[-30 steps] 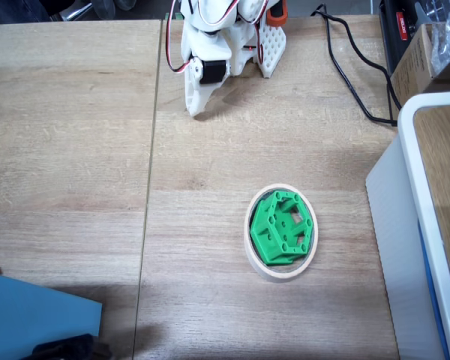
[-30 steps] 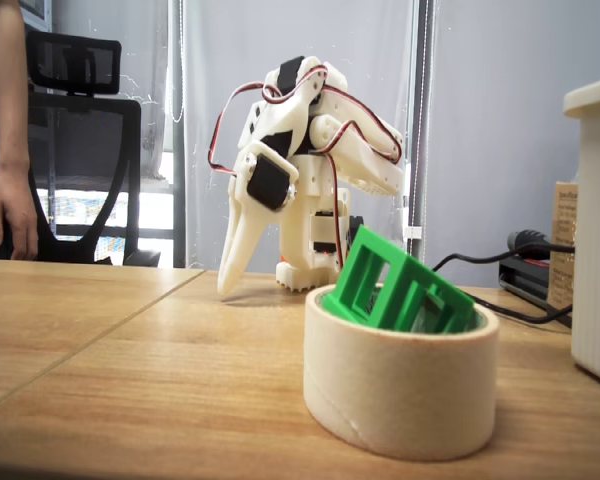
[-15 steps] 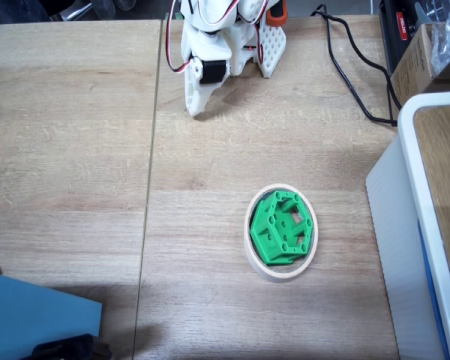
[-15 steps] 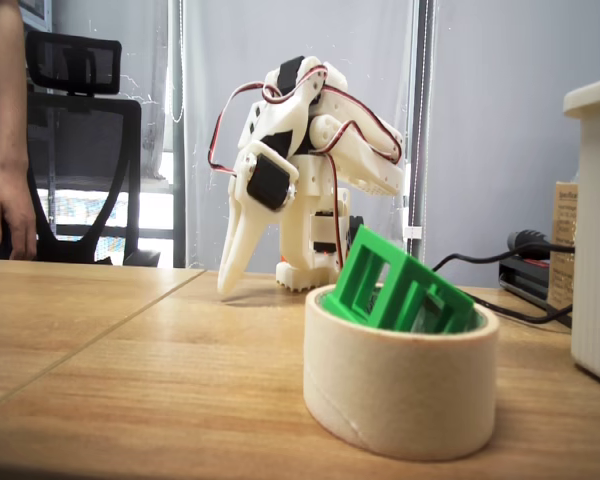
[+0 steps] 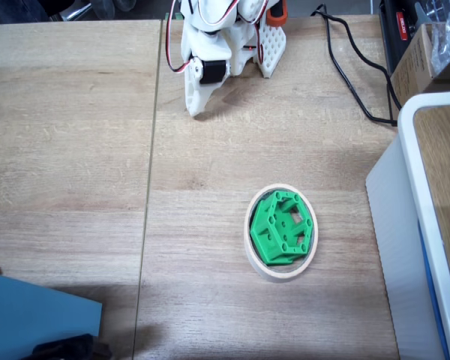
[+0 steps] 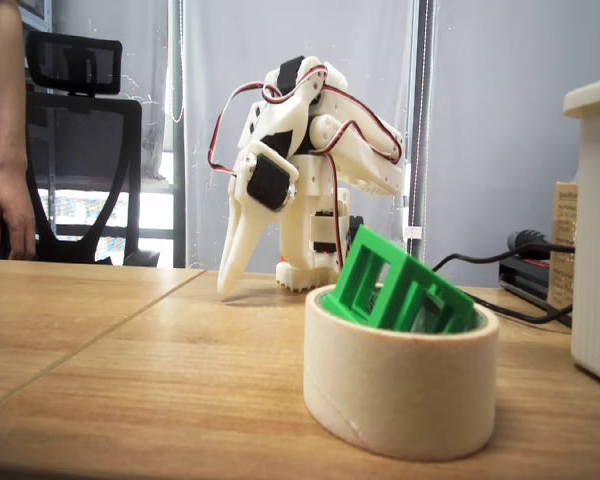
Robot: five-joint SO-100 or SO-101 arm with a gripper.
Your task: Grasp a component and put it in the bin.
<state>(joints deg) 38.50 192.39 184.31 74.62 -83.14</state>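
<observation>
On the table, a little right of centre in the fixed view from above, I see the bin, a cream ring of tape lying flat, with the component sitting inside it. From the low fixed view the bin stands in the foreground, and the component is tilted within it, one corner raised above the rim on the left and the rest sunk below the rim on the right. I can make out its round holes and two square holes in the upper face from above.

My arm is folded back at the far edge of the table, well apart from the bin. The jaws point down at the wood with nothing in them; in the low view the jaws taper to a tip that sits at or just over the table, and I read them as closed together, no gap showing.

A black cable runs across the table to the right of the arm toward a black device at the top right corner. A large white-rimmed container takes up the right edge. A blue sheet lies at the lower left corner. In the low view a person's hand hangs beside a black chair behind the table.
</observation>
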